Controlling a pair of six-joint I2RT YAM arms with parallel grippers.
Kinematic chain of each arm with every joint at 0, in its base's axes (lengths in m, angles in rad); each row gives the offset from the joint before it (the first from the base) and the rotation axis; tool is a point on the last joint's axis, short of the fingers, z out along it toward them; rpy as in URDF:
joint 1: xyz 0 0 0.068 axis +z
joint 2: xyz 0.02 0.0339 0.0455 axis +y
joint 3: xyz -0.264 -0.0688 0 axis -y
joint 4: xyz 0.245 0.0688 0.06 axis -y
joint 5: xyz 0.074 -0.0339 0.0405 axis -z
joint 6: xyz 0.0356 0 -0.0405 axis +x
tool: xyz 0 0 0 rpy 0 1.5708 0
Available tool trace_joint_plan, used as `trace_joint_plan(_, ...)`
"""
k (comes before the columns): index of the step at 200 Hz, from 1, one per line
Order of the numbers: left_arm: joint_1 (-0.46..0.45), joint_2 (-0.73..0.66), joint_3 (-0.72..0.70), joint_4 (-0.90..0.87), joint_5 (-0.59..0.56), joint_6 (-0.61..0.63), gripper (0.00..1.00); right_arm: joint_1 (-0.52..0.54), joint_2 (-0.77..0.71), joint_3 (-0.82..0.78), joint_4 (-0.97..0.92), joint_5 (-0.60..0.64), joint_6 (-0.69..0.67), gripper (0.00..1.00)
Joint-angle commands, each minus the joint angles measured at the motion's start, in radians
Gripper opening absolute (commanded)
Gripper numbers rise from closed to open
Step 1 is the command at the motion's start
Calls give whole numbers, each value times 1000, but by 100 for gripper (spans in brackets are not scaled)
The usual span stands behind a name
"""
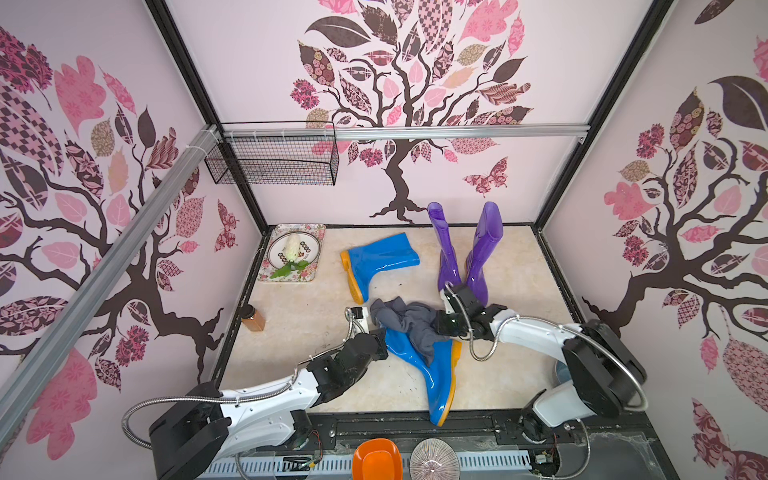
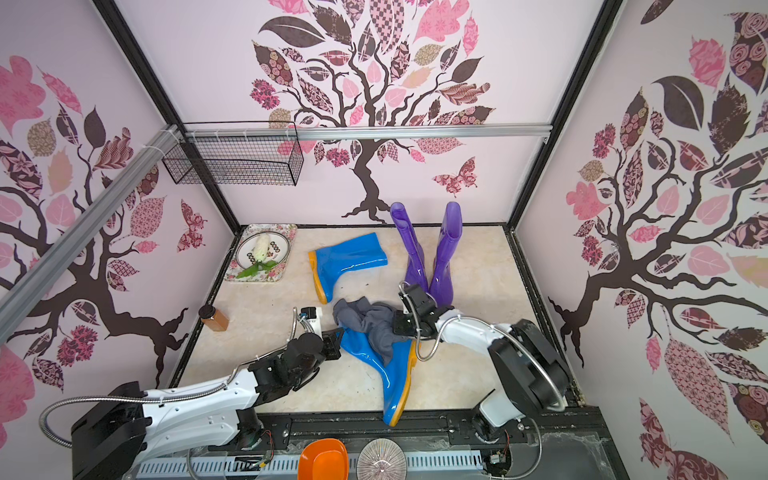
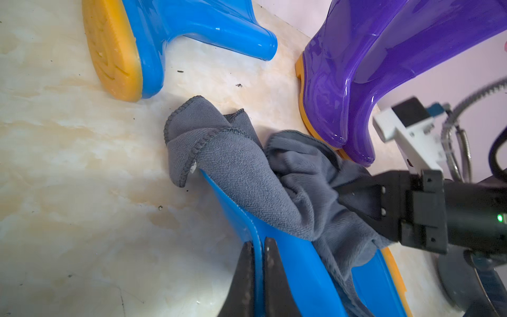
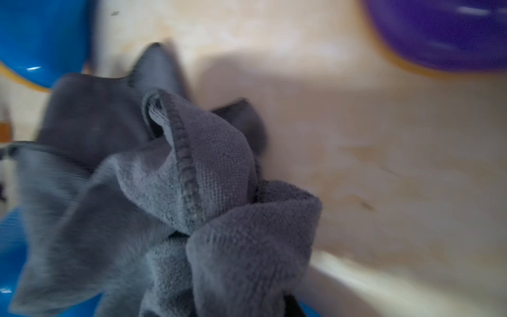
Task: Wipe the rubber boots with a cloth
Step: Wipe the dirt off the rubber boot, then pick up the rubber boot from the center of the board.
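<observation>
Cloth [image 1: 409, 322] over blue boot [image 1: 438, 374], tray [image 1: 318, 232] holding plate [image 1: 309, 245] (leafy white thing [image 1: 291, 247] on it)

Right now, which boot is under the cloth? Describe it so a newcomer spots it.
On the marbled tabletop, look at the front middle: the near blue boot lies on its side there. Unlike the far blue boot and the standing purple pair, it has the grey cloth draped over it.

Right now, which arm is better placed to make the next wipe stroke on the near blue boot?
Right. The right end effector grips the cloth, which lies bunched on the shaft of the near blue boot. The left end effector is clamped on that boot's rim, likely steadying it.
</observation>
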Motion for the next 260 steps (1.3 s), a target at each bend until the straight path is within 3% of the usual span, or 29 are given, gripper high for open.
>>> trace_joint_plan(1,2,-18,44,26,-49,20,0,-8,-194,-44,-227,183,39,0)
trace_joint_plan(34,3,-12,71,23,-64,34,0,-21,-442,-67,-395,194,48,0)
trace_joint_plan(84,2,-4,163,-34,-96,103,0,-20,-700,199,-676,283,-3,0)
trace_joint_plan(139,3,-2,305,-95,-135,235,0,-21,-795,522,-835,429,-107,0)
trace_joint_plan(180,3,30,413,-104,-138,315,0,-21,-813,788,-941,628,-138,0)
trace_joint_plan(201,3,50,451,-103,-150,349,0,-21,-797,910,-970,653,-179,0)
trace_joint_plan(225,3,72,488,-101,-158,378,0,-21,-775,974,-984,580,-211,0)
trace_joint_plan(260,3,125,561,-90,-163,430,0,-21,-778,921,-937,393,-222,0)
